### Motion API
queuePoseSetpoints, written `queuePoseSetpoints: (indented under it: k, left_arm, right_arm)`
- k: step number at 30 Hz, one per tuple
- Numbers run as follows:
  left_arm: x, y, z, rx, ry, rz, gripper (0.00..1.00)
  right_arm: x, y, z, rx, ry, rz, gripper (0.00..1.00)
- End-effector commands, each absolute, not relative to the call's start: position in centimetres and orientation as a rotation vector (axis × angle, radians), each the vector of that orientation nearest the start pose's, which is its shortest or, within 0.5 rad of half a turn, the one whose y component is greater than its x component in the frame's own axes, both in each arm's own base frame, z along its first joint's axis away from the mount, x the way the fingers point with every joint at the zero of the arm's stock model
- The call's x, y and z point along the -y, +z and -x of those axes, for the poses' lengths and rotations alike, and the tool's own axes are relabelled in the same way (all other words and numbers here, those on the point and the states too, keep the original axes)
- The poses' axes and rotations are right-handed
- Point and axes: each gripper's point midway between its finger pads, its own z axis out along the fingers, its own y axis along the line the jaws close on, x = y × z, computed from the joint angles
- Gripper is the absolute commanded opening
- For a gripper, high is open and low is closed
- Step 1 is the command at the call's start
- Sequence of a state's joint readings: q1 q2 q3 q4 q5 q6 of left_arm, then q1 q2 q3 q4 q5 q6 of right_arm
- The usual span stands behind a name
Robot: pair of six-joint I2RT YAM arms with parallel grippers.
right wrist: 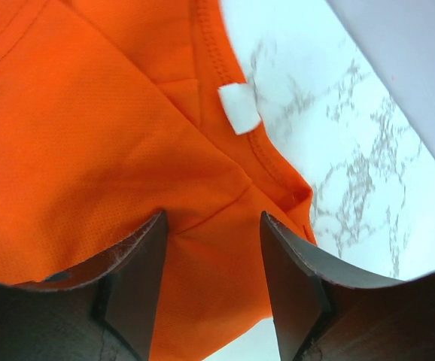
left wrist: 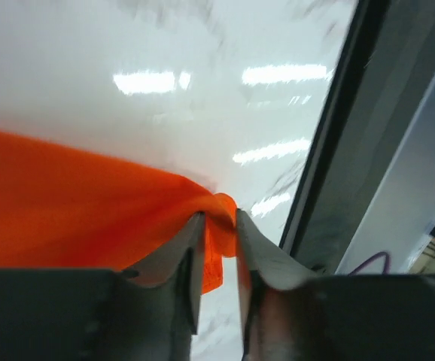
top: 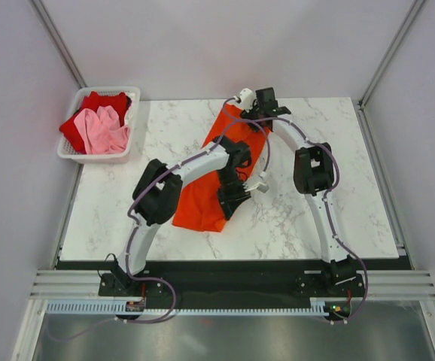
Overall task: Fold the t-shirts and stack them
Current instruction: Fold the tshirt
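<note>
**One shirt partly folded, two waiting in the basket**

The orange t-shirt point(top: 196, 209) lies in the middle of the desk point(top: 315, 218). It makes a long, thin shape that runs from the far side toward the near side. That shape looks like a shirt whose sides are already folded in, so the first fold seems to be under way. It is not yet a small neat square.

The left claw point(left wrist: 219, 219) is at the near part of the shirt. Its two fingers are pressed close together, with a bunch of orange cloth pinched between them. The cloth stretches away to the left from that pinch.

The right claw point(right wrist: 211, 222) is at the far end of the shirt, by the neck. A little white label point(right wrist: 238, 107) shows there on the collar seam. Its fingers are wide apart with only flat cloth seen between them, so it holds nothing. It may be touching the cloth with its tips, but the wrist view is too close to be sure.

The deeper red t-shirt point(top: 106, 101) and the pale pink t-shirt point(top: 104, 129) lie crumpled in the white slatted basket point(top: 74, 155) at the far left corner of the desk. The pink one is on top of the red one.

So the job looks to be near its start. The orange shirt needs its last folds. Then the other two must come out, get folded, and go on top to make a stack. No stack can be seen yet.
</note>
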State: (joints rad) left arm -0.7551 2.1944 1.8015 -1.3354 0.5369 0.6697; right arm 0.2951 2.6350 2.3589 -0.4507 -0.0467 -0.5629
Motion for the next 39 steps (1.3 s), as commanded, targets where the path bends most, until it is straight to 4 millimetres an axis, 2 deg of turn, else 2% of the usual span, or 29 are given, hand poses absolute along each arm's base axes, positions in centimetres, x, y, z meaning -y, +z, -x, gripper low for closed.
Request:
queuePoseSetpoints:
  k: [1, 3, 4, 5, 6, 7, 8, 9, 11, 12, 13, 14, 15, 17, 22, 28, 29, 31, 32, 34, 35, 36, 39]
  left_arm:
    - [34.4, 11.9, -19.2, -2.430, -1.217, -1.876, 0.35]
    - [35.6, 14.2, -19.9, -2.384, -1.227, -1.823, 0.40]
    - [35.4, 14.6, -20.3, -2.377, -1.182, -1.824, 0.41]
    - [35.2, 15.3, -20.6, -2.344, -1.141, -1.829, 0.41]
    - [34.4, 14.8, -20.4, -2.358, -1.102, -1.845, 0.42]
    - [33.5, 14.1, -20.8, -2.373, -1.017, -1.858, 0.42]
    - [32.8, 13.5, -21.0, -2.386, -0.975, -1.863, 0.42]
    - [31.8, 12.2, -20.6, -2.407, -0.934, -1.884, 0.42]
    - [30.5, 10.5, -20.7, -2.444, -0.848, -1.916, 0.40]
    - [29.6, 9.0, -20.2, -2.485, -0.820, -1.929, 0.38]
    - [29.5, 8.1, -20.8, -2.470, -0.770, -1.928, 0.38]
    - [29.4, 7.5, -20.9, -2.470, -0.757, -1.929, 0.38]
    - [28.9, 6.6, -20.6, -2.484, -0.743, -1.938, 0.38]
    - [29.0, 5.5, -21.4, -2.462, -0.713, -1.924, 0.38]
    - [28.8, 3.0, -21.2, -2.502, -0.708, -1.912, 0.38]
    - [29.0, 0.6, -20.8, -2.547, -0.735, -1.893, 0.37]
    - [29.2, 0.1, -21.0, -2.559, -0.740, -1.884, 0.37]
    - [29.5, -0.2, -21.0, -2.565, -0.757, -1.876, 0.37]
    - [29.7, -0.6, -21.0, -2.570, -0.759, -1.880, 0.37]
    - [30.2, -1.0, -21.0, -2.569, -0.766, -1.884, 0.37]
    - [30.7, -0.9, -21.4, -2.557, -0.768, -1.881, 0.37]
    - [31.0, -1.2, -21.3, -2.559, -0.775, -1.886, 0.37]
    - [32.3, -1.2, -21.7, -2.531, -0.785, -1.894, 0.37]
  right_arm:
    - [-20.8, 4.6, -65.5, -2.002, -0.037, 0.938, 0.62]
    - [-21.2, 8.1, -66.2, -1.949, -0.028, 0.859, 0.64]
    - [-21.0, 10.0, -66.7, -1.907, -0.039, 0.818, 0.64]
    - [-20.5, 9.6, -66.3, -1.931, -0.029, 0.780, 0.66]
    - [-20.0, 13.5, -66.2, -1.878, -0.031, 0.732, 0.66]
    - [-19.5, 15.5, -66.4, -1.830, -0.029, 0.690, 0.67]
    - [-18.8, 14.6, -65.5, -1.859, -0.025, 0.680, 0.68]
    - [-18.5, 17.9, -64.9, -1.817, -0.014, 0.646, 0.68]
    - [-18.5, 18.5, -63.8, -1.820, 0.013, 0.649, 0.68]
    - [-18.3, 18.2, -62.7, -1.839, 0.019, 0.657, 0.68]
    - [-18.3, 17.7, -62.1, -1.855, 0.034, 0.664, 0.68]
    - [-18.2, 16.0, -61.2, -1.893, 0.044, 0.678, 0.68]
    - [-18.0, 16.0, -60.8, -1.899, 0.048, 0.681, 0.68]
    - [-17.8, 14.0, -59.8, -1.952, 0.057, 0.687, 0.68]
    - [-17.7, 10.7, -58.4, -2.030, 0.084, 0.703, 0.68]
    - [-18.0, 6.4, -58.7, -2.120, 0.110, 0.718, 0.67]
    - [-18.2, 5.4, -59.3, -2.134, 0.114, 0.719, 0.67]
    - [-18.3, 3.7, -59.0, -2.195, 0.113, 0.744, 0.66]
    - [-18.6, 3.7, -60.2, -2.187, 0.104, 0.746, 0.66]
    - [-18.4, 3.1, -60.5, -2.219, 0.080, 0.749, 0.66]
    - [-18.6, 2.8, -61.3, -2.216, 0.080, 0.748, 0.66]
    - [-18.5, 2.2, -61.0, -2.252, 0.080, 0.757, 0.66]
    - [-18.6, 2.0, -62.2, -2.249, 0.063, 0.752, 0.67]
